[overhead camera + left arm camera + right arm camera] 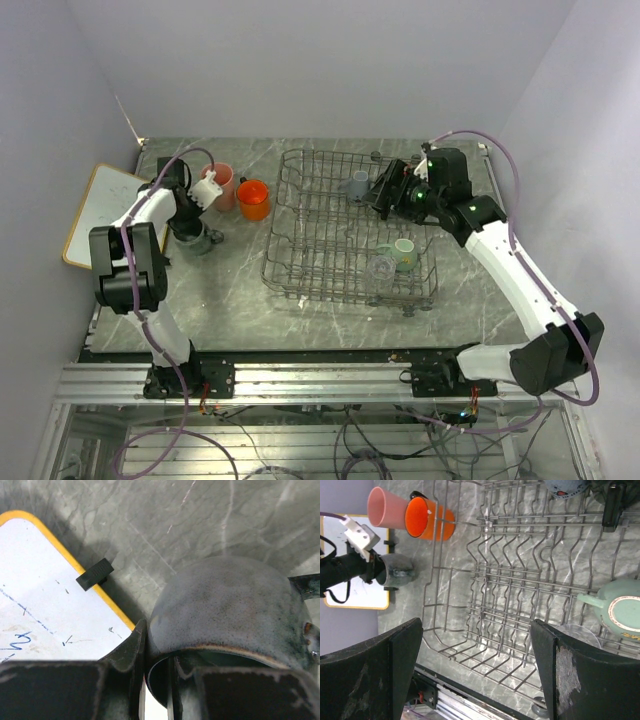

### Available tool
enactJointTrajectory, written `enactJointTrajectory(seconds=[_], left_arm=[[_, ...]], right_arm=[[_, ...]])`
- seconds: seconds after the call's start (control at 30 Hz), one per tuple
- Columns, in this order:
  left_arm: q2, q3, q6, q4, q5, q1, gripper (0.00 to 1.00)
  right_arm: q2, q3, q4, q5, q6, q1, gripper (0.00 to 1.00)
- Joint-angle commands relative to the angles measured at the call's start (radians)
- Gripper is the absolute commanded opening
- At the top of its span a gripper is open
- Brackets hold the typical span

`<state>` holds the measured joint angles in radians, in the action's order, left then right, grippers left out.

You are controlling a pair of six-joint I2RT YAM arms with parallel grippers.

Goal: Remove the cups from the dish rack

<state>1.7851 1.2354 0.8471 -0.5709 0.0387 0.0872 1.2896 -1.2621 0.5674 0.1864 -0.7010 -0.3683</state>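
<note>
The grey wire dish rack (300,262) stands mid-table. It holds a grey mug (357,184) at the far side, and a mint-green mug (402,253) and a clear glass (382,266) at the near right. A pink tumbler (220,185) and an orange mug (253,198) stand on the table left of it. My left gripper (192,232) is shut on the rim of a second grey mug (230,610), which is on or just above the table near the whiteboard. My right gripper (477,650) is open and empty above the rack's far right. The black mug is partly visible beside the grey mug in the rack.
A white board with a wooden frame (100,210) lies at the left table edge, close to the held mug. In the left wrist view, a small black clip (95,573) sits on the board's yellow edge. Walls close in behind and on both sides.
</note>
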Motion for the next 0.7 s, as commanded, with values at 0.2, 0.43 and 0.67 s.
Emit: enactJointTrajectory(seconds=[0.2,0.43,0.67], left_arm=[[-0.022,0.024,-0.021,0.101,-0.074,0.025,0.13],[-0.013,0.022,-0.029,0.098,-0.080,0.025,0.24],[-0.043,0.034,-0.035,0.099,-0.089,0.026,0.48]], right_arm=[[0.068,-0.028,0.010,-0.028,0.046,0.030,0.89],[0.078,-0.019,0.003,-0.026,0.047,0.041,0.89],[0.097,-0.025,0.002,-0.044,0.060,0.054,0.90]])
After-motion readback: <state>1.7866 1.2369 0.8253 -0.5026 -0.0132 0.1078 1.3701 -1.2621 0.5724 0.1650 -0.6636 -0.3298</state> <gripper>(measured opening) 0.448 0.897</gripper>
